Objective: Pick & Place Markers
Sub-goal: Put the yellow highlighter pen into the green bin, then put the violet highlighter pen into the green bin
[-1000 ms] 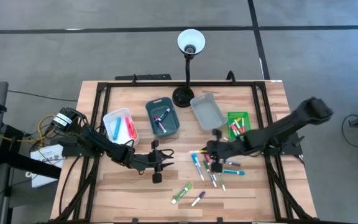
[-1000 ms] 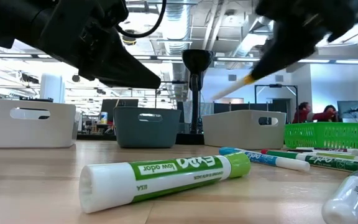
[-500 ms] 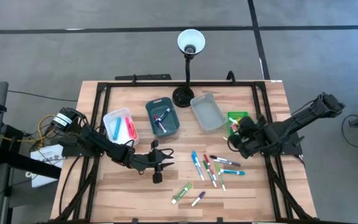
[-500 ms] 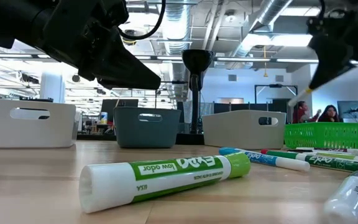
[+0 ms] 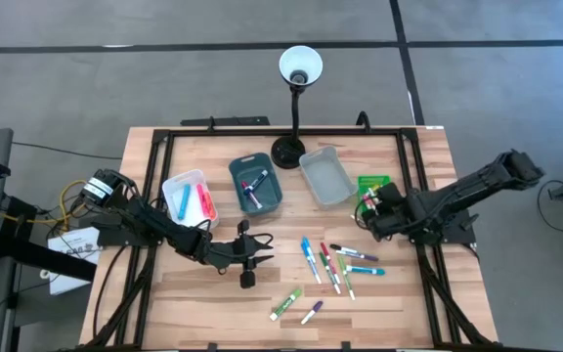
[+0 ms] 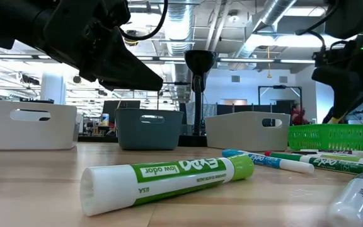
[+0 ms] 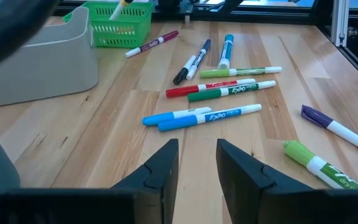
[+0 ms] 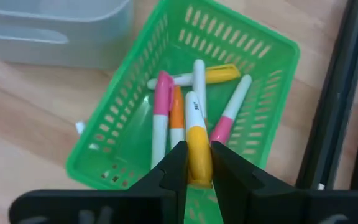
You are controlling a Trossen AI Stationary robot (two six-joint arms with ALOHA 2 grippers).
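Observation:
My right gripper (image 5: 370, 202) stands over the green basket (image 5: 376, 186) at the table's right side, shut on a white marker with a yellow cap (image 8: 197, 146). The basket (image 8: 129, 140) holds several pink, orange and yellow markers lying on its floor. My left gripper (image 5: 252, 256) waits open, low over the table's middle near side. Several loose markers (image 5: 335, 259) in blue, red, green and purple lie flat on the wood between the two grippers, and they also show ahead of the left gripper (image 7: 197, 163) as the marker pile (image 7: 216, 93). My right gripper pinches the marker between its two fingers (image 8: 176, 167) at the yellow cap end (image 8: 198, 163). The white barrel (image 8: 192, 109) sticks out ahead of the fingers, which slant down from above. The marker hangs over the basket's inside; whether its free end touches the markers there, I cannot tell.
A white bin (image 5: 189, 198), a dark teal bin (image 5: 255, 186) and a grey bin (image 5: 325, 176) stand in a row at the far middle, with a lamp's base (image 5: 286, 152) behind them. A fat green marker (image 5: 284, 304) and a purple one (image 5: 311, 312) lie near the near edge.
My right gripper, carrying the yellow-capped marker, has swung from above the loose marker pile toward the table's right and far side, and has come down over the green basket. It has stayed shut on the marker.

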